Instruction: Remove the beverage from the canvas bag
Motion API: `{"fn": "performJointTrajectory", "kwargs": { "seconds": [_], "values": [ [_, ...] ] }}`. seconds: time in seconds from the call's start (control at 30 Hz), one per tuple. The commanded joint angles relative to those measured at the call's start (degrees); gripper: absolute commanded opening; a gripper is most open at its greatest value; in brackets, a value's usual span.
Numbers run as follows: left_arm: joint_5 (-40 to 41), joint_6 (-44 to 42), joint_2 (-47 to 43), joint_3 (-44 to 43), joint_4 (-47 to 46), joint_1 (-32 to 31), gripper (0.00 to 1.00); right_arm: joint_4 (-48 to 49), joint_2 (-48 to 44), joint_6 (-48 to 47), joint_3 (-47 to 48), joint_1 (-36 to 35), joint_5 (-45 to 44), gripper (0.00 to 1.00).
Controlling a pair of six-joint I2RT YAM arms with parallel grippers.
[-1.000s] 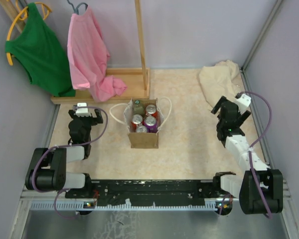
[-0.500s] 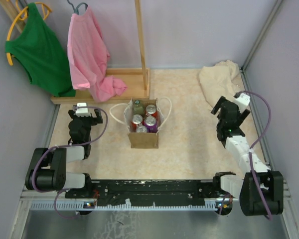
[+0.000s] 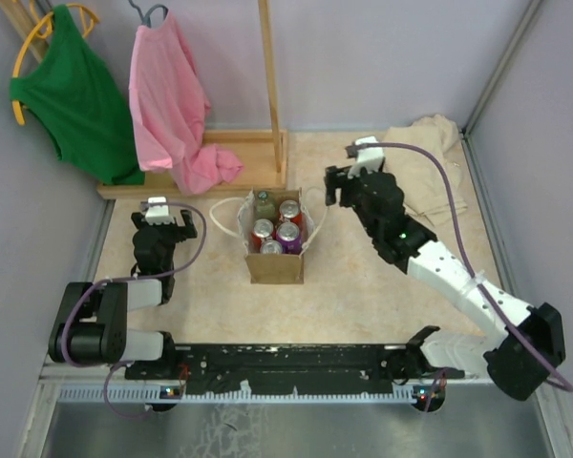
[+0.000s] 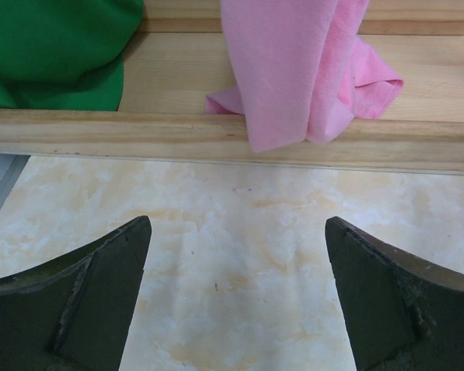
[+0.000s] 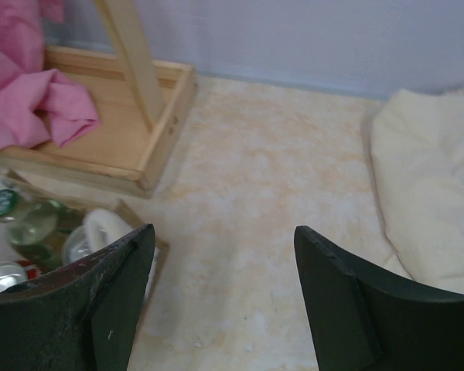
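Observation:
The canvas bag (image 3: 275, 264) stands upright mid-table, tan with white loop handles, holding several beverages: red cans (image 3: 289, 211), a purple can (image 3: 288, 232) and a green bottle (image 3: 265, 202). My right gripper (image 3: 336, 187) hovers just right of the bag's far corner, open with nothing between its fingers. The right wrist view has that gripper (image 5: 224, 230) over bare table, the bag's corner (image 5: 131, 215) and a green bottle (image 5: 31, 224) at lower left. My left gripper (image 3: 160, 218) rests left of the bag, open (image 4: 237, 222) and empty.
A wooden rack base (image 3: 248, 153) with an upright post (image 3: 269, 76) stands behind the bag, a pink garment (image 3: 172, 105) and a green one (image 3: 72, 95) hanging over it. A cream cloth (image 3: 430, 157) lies at the back right. Walls close both sides.

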State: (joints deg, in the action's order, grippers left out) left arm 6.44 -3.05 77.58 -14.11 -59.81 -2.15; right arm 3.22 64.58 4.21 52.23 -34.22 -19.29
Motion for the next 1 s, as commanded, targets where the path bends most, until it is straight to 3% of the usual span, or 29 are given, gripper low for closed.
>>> {"fn": "performJointTrajectory", "kwargs": {
  "seconds": [0.0, 0.33, 0.53, 0.97],
  "values": [
    [2.15, 1.02, -0.14, -1.18, 0.39, -0.2, 1.0, -4.14, 4.37, -5.79, 11.09, -7.88, -3.61, 0.73],
    [2.77, 1.56, 0.55, -1.51, 0.3, -0.13, 1.0, -11.61, 18.31, -6.09, 19.31, -13.76, 7.42, 0.73],
    [3.21, 1.95, 1.2, -1.79, 0.29, -0.08, 1.0, -17.28, 23.47, -7.91, 18.55, -19.15, 5.26, 0.75],
    [4.01, 2.44, 2.18, -2.12, 0.18, -0.1, 1.0, -23.21, 17.18, -0.44, 11.41, -21.66, 16.16, 0.8]
  ]
}}
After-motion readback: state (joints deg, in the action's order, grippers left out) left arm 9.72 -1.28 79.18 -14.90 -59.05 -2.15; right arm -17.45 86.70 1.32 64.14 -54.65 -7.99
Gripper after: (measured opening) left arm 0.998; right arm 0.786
